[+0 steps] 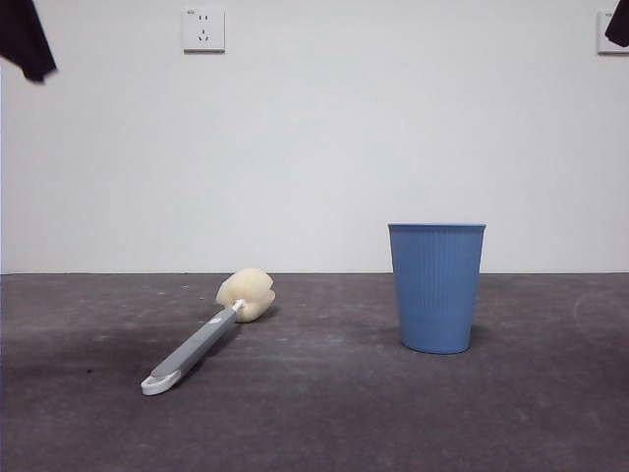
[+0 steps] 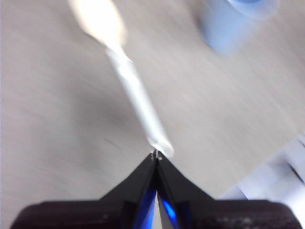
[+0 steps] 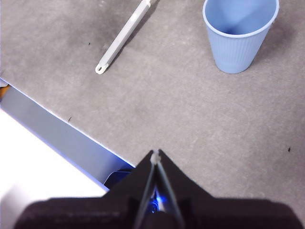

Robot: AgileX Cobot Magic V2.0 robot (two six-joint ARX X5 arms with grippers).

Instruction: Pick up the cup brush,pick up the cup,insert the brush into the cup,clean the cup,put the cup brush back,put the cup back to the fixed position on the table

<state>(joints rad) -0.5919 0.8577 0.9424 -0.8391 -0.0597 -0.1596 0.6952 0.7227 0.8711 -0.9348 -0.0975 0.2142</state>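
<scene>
The cup brush (image 1: 206,339) lies flat on the dark grey table (image 1: 324,413), left of centre, sponge head away from the camera. The blue ribbed cup (image 1: 436,285) stands upright to its right, empty. My left gripper (image 2: 156,155) is shut and empty, high above the brush handle's looped end (image 2: 138,98); this view is blurred, with the cup (image 2: 233,21) beyond. My right gripper (image 3: 155,153) is shut and empty, high above the table, with the cup (image 3: 239,33) and the brush handle (image 3: 121,40) ahead of it. Both arms show only as black tips at the front view's top corners.
A white wall with sockets (image 1: 203,29) stands behind the table. The table's near edge and a pale surface beyond it (image 3: 43,143) show in the right wrist view.
</scene>
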